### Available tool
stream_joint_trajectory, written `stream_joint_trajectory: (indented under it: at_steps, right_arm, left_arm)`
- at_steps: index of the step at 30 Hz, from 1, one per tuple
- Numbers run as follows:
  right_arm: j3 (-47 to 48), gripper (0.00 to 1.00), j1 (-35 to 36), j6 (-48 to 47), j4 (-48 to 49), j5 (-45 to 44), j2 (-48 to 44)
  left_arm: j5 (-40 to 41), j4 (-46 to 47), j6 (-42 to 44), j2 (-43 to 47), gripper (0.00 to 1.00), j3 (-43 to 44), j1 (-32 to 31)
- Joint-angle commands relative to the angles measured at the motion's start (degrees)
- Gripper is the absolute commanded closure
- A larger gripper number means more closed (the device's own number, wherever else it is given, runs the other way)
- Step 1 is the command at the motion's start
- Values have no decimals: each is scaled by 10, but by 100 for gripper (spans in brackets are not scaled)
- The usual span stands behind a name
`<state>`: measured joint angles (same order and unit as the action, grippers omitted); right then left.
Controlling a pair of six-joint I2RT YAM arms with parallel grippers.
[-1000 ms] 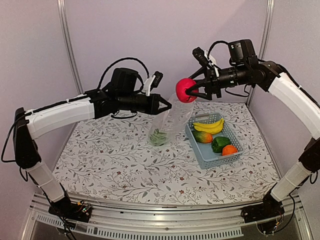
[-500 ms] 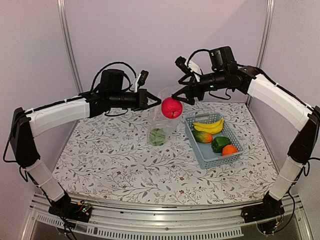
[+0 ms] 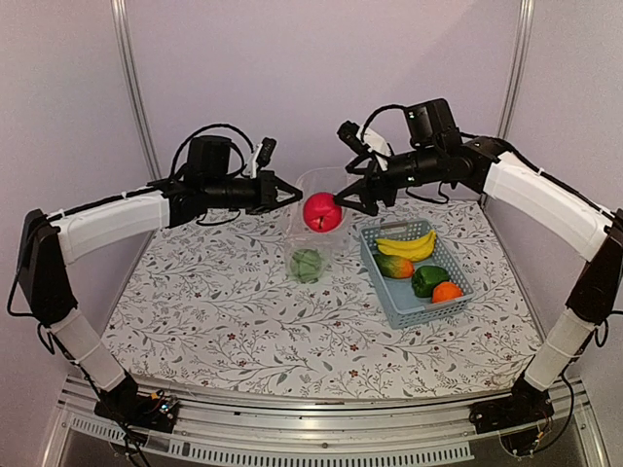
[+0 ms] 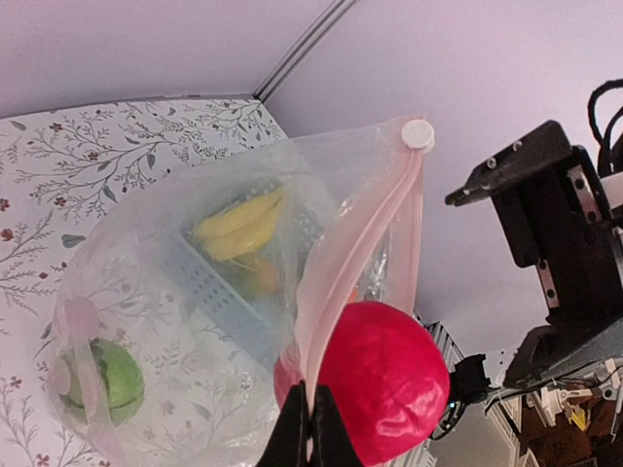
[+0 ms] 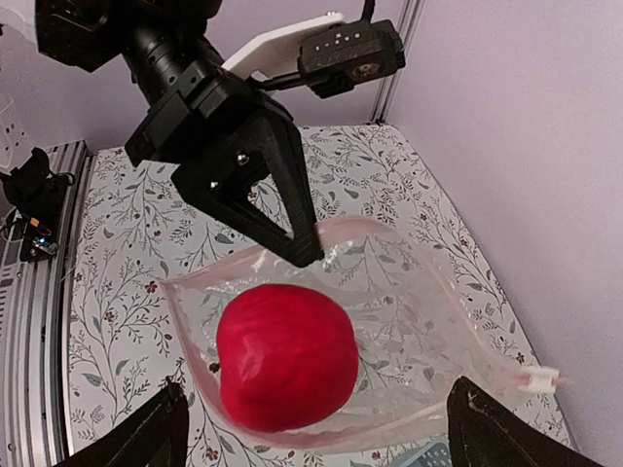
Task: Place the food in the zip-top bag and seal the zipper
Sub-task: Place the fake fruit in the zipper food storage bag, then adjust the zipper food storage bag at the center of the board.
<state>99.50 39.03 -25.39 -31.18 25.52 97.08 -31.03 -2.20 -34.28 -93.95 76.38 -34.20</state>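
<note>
— Where is the zip-top bag (image 3: 298, 232) found?
— It is held upright just to the left of the light-blue basket (image 3: 458, 261), over the flowered table (image 3: 224, 331). Its mouth is pulled open and turned upward. Whether its bottom is set on the table cannot be told.
— How is it gripped?
— The zipper (image 4: 362, 243) is pinched between the closed fingers of the left gripper (image 4: 310, 428), on the mouth edge turned away from the basket. A small white slider tab (image 4: 418, 133) is seen at the end of the strip.
— And the right gripper (image 3: 348, 199)?
— It is held above the basket's far left corner, beside the bag's mouth. Its fingers are spread wide, and nothing is held between them.
— Where is the pink-red fruit (image 3: 322, 211) seen?
— It is seen inside the open mouth, high in the bag, left of the basket and clear of both right fingers. It is borne by the plastic.
— Is anything else found in the bag?
— A round green ball (image 3: 307, 264) is lodged at the very bottom, level with the basket's far end.
— What is kept in the basket?
— The yellow bananas (image 3: 407, 245) are laid at its far end, with the green-orange mango (image 3: 394, 266) just nearer, at its left wall. The green pepper (image 3: 426, 280) is set at the middle and the orange (image 3: 447, 291) toward the near right corner.
</note>
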Motion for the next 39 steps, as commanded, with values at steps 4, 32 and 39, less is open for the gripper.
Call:
stream_joint_trajectory:
  at_steps: [4,32,39]
  right_arm:
    - [-60,9,2,-40,-17,-8,-95]
    - [-268,9,-127,-46,-84,30,-275]
    - [-303,9,-142,-36,-76,18,-287]
  left_arm:
    - [44,-26,4,36,100,3,61]
    - [145,-368,89,-60,100,314,16]
    - [163,-399,143,-82,100,303,21]
